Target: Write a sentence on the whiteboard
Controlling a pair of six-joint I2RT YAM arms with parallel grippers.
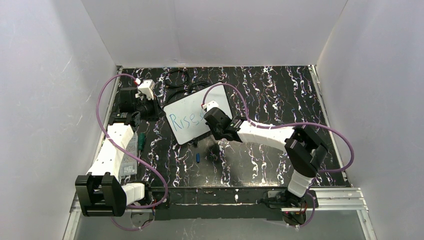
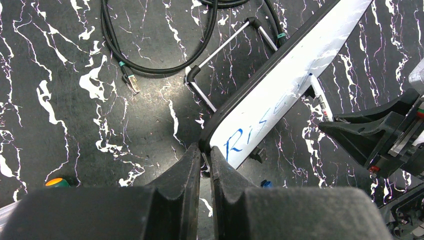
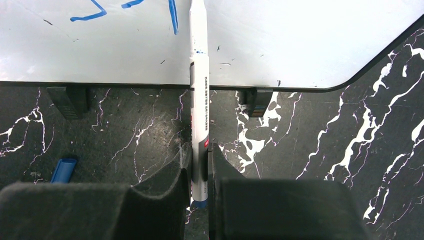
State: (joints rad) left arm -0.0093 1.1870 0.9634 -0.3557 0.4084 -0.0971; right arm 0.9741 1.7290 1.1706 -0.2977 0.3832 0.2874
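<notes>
At one whiteboard (image 3: pixel 300 40), the right hand (image 3: pixel 200 150) holds one marker (image 3: pixel 199 75), apparently touching it.

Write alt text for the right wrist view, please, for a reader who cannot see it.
The right hand grips a white marker that points up across the whiteboard, just right of blue lettering. The board's lower edge sits on two dark feet above a black marbled table, with a small blue object at lower left.
</notes>
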